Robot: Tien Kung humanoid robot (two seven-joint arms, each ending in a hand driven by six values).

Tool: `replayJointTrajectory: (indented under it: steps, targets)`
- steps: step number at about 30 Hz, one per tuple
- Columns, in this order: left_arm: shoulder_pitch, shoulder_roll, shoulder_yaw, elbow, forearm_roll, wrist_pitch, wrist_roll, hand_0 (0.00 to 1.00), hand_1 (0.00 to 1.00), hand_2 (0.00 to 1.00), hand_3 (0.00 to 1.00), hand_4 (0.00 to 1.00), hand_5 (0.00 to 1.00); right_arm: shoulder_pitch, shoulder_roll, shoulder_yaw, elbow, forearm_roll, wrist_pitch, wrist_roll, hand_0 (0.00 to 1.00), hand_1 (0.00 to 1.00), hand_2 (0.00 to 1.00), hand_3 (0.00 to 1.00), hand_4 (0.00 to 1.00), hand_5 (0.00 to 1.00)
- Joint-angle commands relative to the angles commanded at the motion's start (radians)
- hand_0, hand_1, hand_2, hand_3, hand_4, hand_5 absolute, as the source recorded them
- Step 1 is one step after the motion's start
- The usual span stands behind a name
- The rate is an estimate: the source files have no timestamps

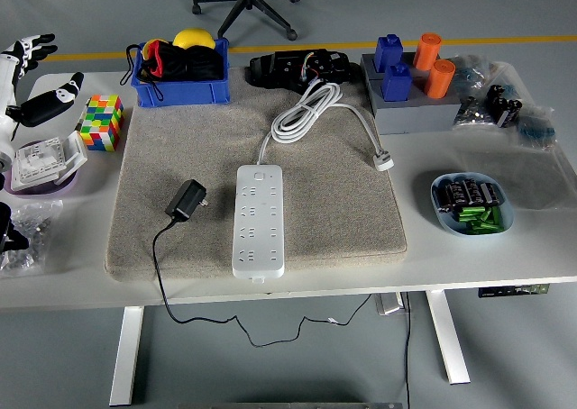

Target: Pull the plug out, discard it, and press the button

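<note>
Plug (187, 199) lies on the mat — well right of the open-fingered left hand (32, 85).

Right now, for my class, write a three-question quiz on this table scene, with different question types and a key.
1. True or false: the black adapter is plugged into the white power strip.
2. Which sits nearest the left robot hand? A) dish of batteries B) colour cube C) orange cylinders
3. Fill in: the power strip lies on a grey ____.

Key: 1 false, it lies beside the strip. 2 B. 3 mat.
</note>
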Motion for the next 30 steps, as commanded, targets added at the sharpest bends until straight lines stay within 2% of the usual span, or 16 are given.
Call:
replayJointTrajectory:
  steps: [18, 30]
  targets:
    - [0.005, -0.006, -0.007, -0.015, 0.002, -0.006, 0.009, 0.833, 0.834, 0.772, 0.795, 0.714, 0.209, -0.001, 0.003, 0.012, 0.000, -0.003, 0.002, -0.001, 0.748, 0.660, 0.648, 0.615, 0.659, 0.480]
    - [0.001, -0.006, 0.002, -0.046, 0.009, -0.013, 0.020, 0.832, 0.827, 0.754, 0.772, 0.712, 0.207, 0.003, 0.003, 0.017, 0.000, -0.001, 0.005, 0.000, 0.748, 0.660, 0.648, 0.615, 0.659, 0.480]
